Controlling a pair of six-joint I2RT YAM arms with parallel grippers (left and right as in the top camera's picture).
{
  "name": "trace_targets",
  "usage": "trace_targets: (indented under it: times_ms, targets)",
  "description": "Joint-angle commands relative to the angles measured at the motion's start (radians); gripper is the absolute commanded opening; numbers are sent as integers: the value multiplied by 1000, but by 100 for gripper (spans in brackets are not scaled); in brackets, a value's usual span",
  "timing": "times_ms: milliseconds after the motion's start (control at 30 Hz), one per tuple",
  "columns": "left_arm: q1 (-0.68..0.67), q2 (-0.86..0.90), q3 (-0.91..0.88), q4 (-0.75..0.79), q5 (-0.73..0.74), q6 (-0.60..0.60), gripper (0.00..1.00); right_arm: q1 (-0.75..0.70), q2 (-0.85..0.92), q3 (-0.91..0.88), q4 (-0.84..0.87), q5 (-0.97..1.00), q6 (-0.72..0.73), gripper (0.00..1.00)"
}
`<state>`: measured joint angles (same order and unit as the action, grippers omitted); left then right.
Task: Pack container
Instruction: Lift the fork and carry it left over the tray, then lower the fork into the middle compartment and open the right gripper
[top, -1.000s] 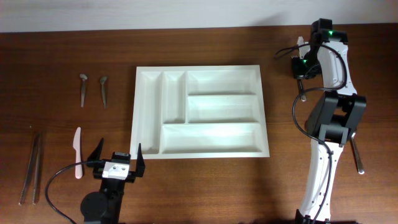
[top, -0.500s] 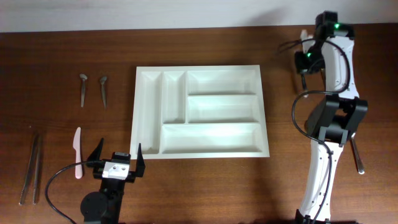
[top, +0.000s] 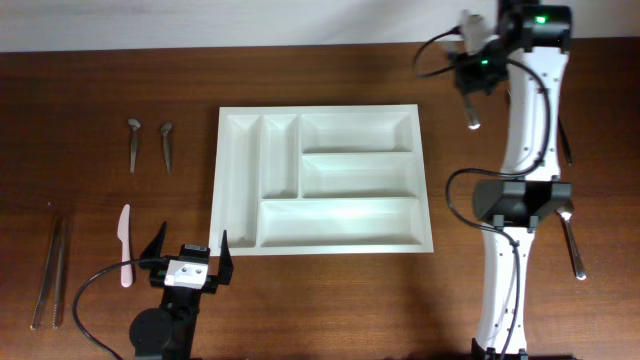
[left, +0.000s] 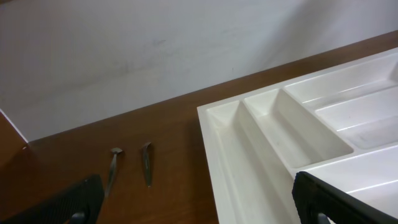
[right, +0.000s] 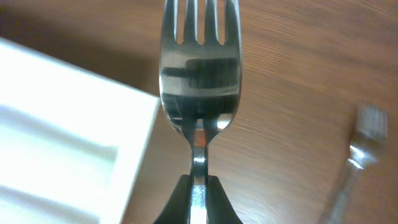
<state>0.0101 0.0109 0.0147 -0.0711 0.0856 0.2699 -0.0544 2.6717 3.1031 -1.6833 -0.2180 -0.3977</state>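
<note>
Now the right gripper (right: 198, 186) is clamped on a fork (right: 199, 68), near the far right corner of the container (top: 318, 109), which sits mid table (top: 90, 70). The left gripper (top: 187, 258) gapes apart. Next, probably, carry the fork over the container.

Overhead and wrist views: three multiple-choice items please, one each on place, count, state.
1. Relative to the tray, the fork in the right hand is:
A) inside it
B) over the table to its right
C) over the table to its left
2. Tray compartments:
A) three
B) five
C) seven
3. The left hand is:
A) open, empty
B) shut, empty
C) shut on a fork
Key: 1B, wood under the fork, tray corner beside it; 2B, two upright, three long; 3A, spread wide with nothing between.
</note>
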Motion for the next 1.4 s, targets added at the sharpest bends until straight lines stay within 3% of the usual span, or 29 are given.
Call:
trace_targets:
  times_ms: [0,167,500,633,900,1367]
  targets:
    - [6,-6,-6,-3,-3,8,99,65,-10,24,-16,-85,-131,4]
    - [6,-6,-6,-3,-3,8,99,158,-18,24,-16,-87,-224,4]
    - [6,-6,-6,-3,-3,8,99,321,-158,-6,-16,34,-179,4]
    - [6,-6,-6,-3,-3,8,99,361,-283,-158,-16,76,-178,4]
    - [6,-6,-6,-3,-3,8,99,360,-513,-692,-16,72,-294,4]
    - [6,-6,-6,-3,-3,8,99,349,-509,-869,-3,-12,-613,4]
